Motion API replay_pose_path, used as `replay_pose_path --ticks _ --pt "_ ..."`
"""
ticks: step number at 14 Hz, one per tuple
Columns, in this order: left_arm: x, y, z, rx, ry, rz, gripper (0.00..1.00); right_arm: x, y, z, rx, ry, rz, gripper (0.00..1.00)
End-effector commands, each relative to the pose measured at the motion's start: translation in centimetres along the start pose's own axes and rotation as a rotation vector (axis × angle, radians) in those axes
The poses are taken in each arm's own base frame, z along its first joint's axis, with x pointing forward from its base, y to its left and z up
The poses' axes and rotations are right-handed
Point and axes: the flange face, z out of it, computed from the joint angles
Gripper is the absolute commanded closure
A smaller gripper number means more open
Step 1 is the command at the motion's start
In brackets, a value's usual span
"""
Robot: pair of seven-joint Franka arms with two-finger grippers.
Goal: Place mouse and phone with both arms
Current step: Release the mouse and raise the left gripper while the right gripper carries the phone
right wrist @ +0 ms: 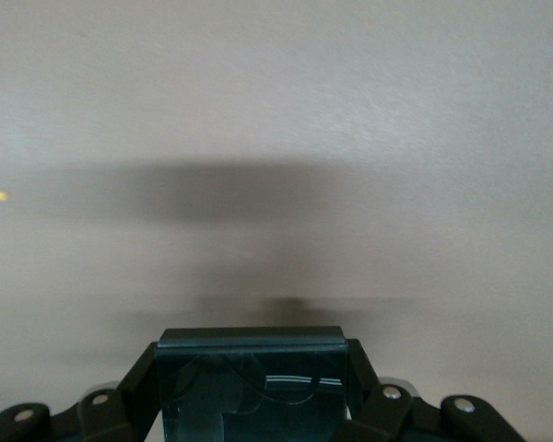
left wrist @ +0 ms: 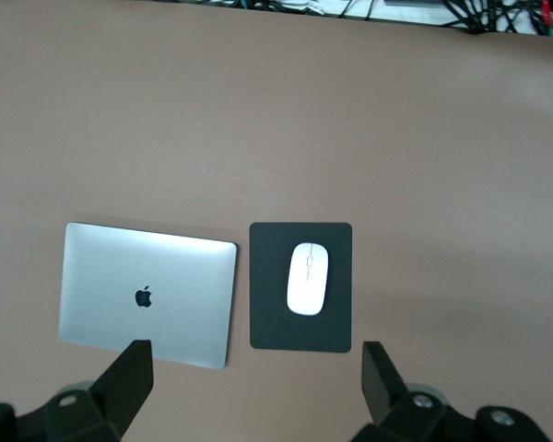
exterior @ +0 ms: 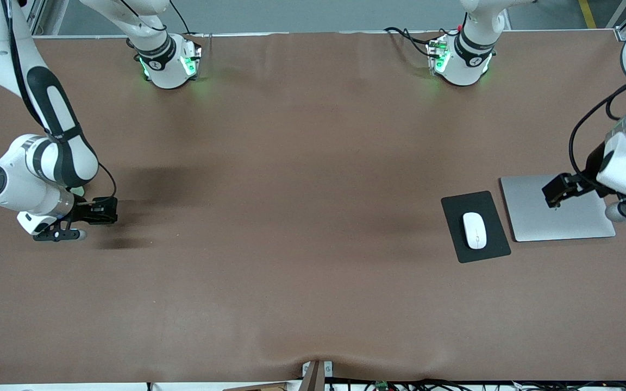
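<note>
The mouse (exterior: 474, 229) already lay on the black pad (exterior: 451, 209) beside the closed laptop (exterior: 530, 222); the left gripper (exterior: 555, 191) hung spread wide over that laptop. The right gripper (exterior: 107, 210), over bare table (exterior: 291, 217) at its own end, clamped the phone (right wrist: 251, 379), so I judged setting it down came next

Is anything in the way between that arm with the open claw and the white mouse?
Nothing visible. The left gripper hangs open over the closed laptop; the mouse lies uncovered on the mouse pad beside the laptop.
</note>
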Motion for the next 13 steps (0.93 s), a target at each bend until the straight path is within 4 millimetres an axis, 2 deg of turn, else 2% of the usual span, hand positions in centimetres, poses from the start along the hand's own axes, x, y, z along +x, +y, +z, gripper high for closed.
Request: replay_pose_path --ticks 1,2,4,6,8,9,10,12,13 --pt "-2.7 0.2 -3.9 -0.041 -0.008 0.043 0.00 -0.6 2.3 0.3 -0.003 -0.008 0.010 0.93" --pt "-3.7 0.4 -4.5 -0.046 -0.018 0.063 0.00 -1.2 3.4 1.4 0.004 -0.030 0.030 0.89" --pt "-5.9 0.3 -5.5 -0.039 -0.023 0.120 0.00 -2.1 4.6 2.1 0.014 -0.052 0.049 0.90" --pt "-7.4 -1.8 -5.8 -0.093 -0.044 0.094 0.00 -3.0 5.6 2.6 0.018 -0.063 0.050 0.90" --pt "-8.8 -2.2 -5.8 -0.095 -0.058 0.092 0.00 -3.6 6.0 3.1 0.023 -0.074 0.058 0.86" --pt "-9.0 -2.2 -5.8 -0.095 -0.060 0.093 0.00 -3.7 6.0 3.2 0.024 -0.077 0.058 0.57" --pt "-8.9 -2.2 -6.0 -0.096 -0.056 0.092 0.00 -3.7 5.9 3.3 0.024 -0.078 0.061 0.02" --pt "-8.3 -2.5 -6.1 -0.101 -0.051 0.086 0.00 -3.3 5.5 2.6 0.021 -0.069 0.053 0.00" --pt "-8.2 -2.6 -6.4 -0.101 -0.047 0.082 0.00 -2.7 5.1 1.6 0.016 -0.053 0.042 0.00"
